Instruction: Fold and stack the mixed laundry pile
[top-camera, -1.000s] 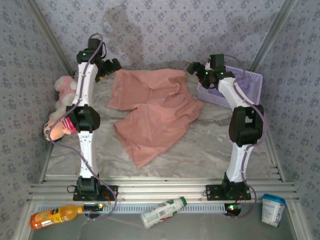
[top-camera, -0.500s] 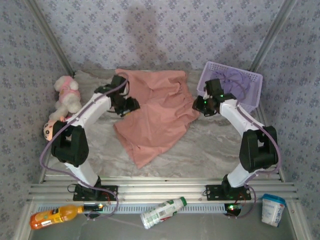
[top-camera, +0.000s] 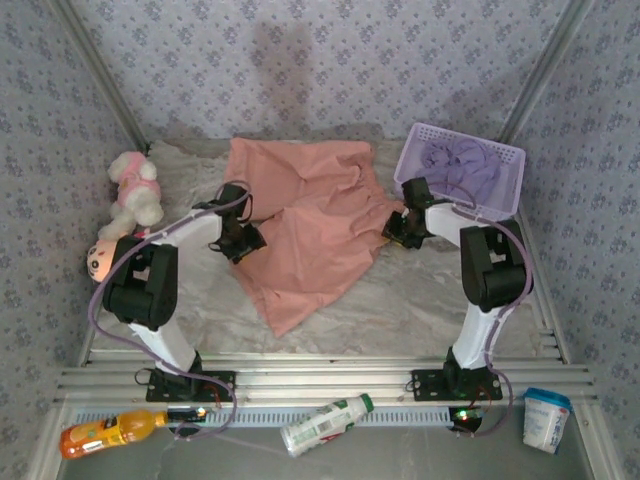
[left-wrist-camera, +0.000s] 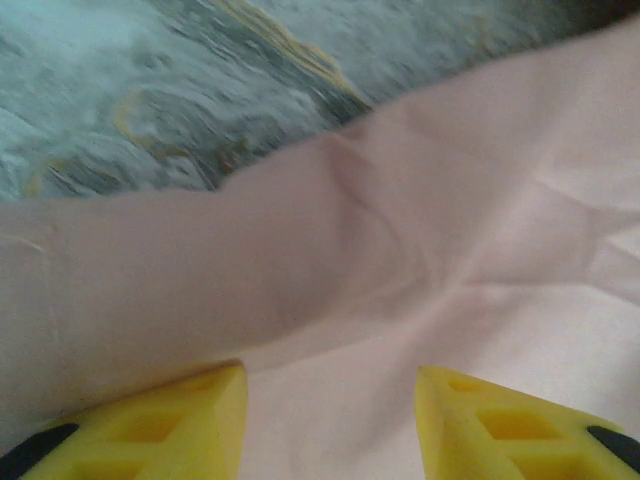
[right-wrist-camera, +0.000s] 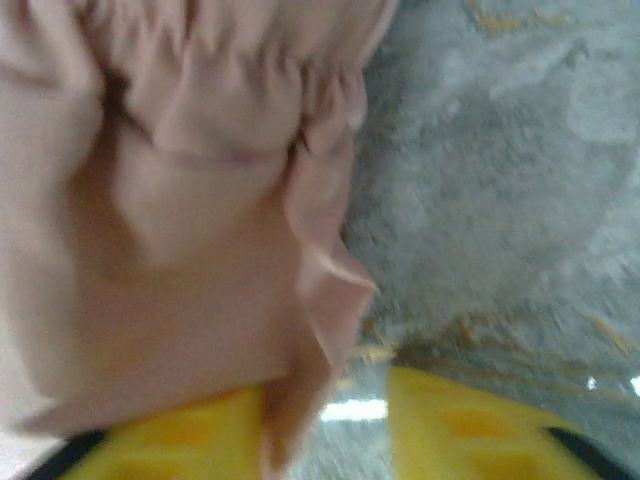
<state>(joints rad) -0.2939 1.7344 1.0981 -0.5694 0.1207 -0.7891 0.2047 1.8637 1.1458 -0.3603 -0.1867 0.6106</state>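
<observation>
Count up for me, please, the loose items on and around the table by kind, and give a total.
Garments: 2 (salmon-pink shorts, lavender garment)
Plush toys: 2 (pink-and-white plush toy, round-faced plush toy)
Bottles: 2 (orange drink bottle, white bottle with green cap)
Lavender mesh basket: 1
White tub with blue lid: 1
Total: 8
</observation>
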